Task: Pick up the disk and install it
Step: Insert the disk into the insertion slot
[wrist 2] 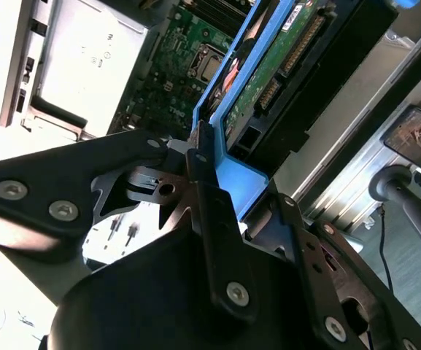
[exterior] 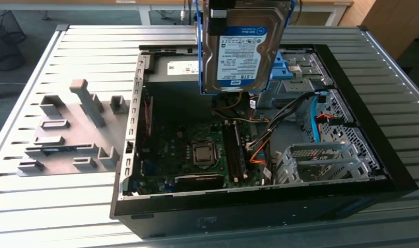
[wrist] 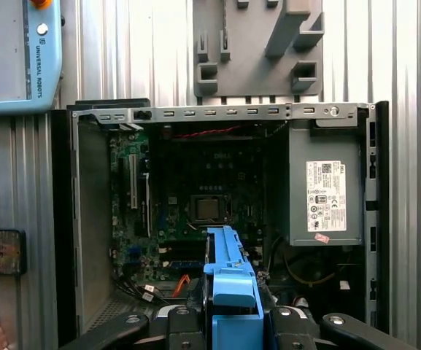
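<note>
Slatted metal table [exterior: 58, 206] is carrying an open computer case [exterior: 265, 212], lying on its side with the interior facing up. Inside, the grey power supply [wrist: 325, 189] is sitting in one corner and the motherboard [exterior: 195, 155] is lining the floor. The disk [exterior: 240, 46] is hanging upright in the air above the case opening, label facing the exterior view. The gripper [wrist 2: 217, 182] is holding it: fingers [wrist 2: 214, 219] are pressing shut on one end of its blue carrier frame [wrist: 232, 284], the drive body extending beyond the fingertips toward the case.

Silver disk [exterior: 240, 46] in blue carrier frame, upright, label outward, aloft over open computer case [exterior: 265, 212]
</note>
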